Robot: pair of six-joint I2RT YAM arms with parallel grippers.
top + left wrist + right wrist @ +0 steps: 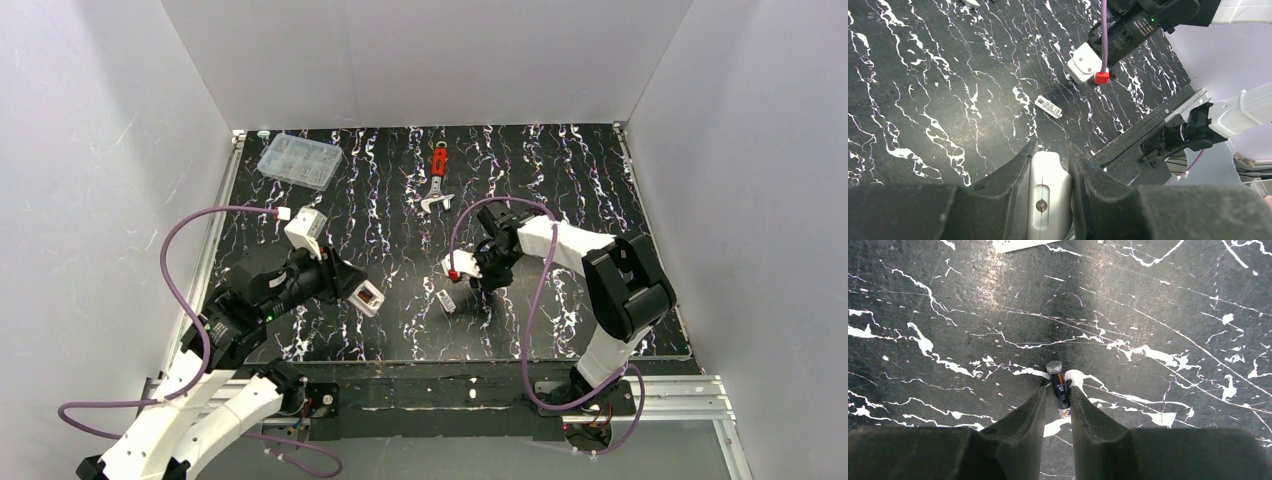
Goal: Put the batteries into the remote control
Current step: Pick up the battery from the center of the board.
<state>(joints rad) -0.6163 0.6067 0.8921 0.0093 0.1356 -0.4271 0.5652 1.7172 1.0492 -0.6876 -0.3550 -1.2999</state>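
The white remote control [1049,182] stands edge-on between my left gripper's [1052,148] jaws, which are shut on it. From above the remote control [369,297] is held off the mat, its reddish recess showing. My right gripper [1058,390] is down on the mat, its jaws straddling a dark battery [1056,374] that lies flat with its silver end pointing away. The right finger [1083,412] touches the battery and a thin gap shows on the left side. In the top view the right gripper [487,279] hides the battery.
A small loose white piece [446,300] lies between the two grippers, also seen in the left wrist view [1048,106]. A red-handled wrench [437,180] lies further back. A clear compartment box [299,160] sits at the back left. The mat's near edge meets a metal rail [480,385].
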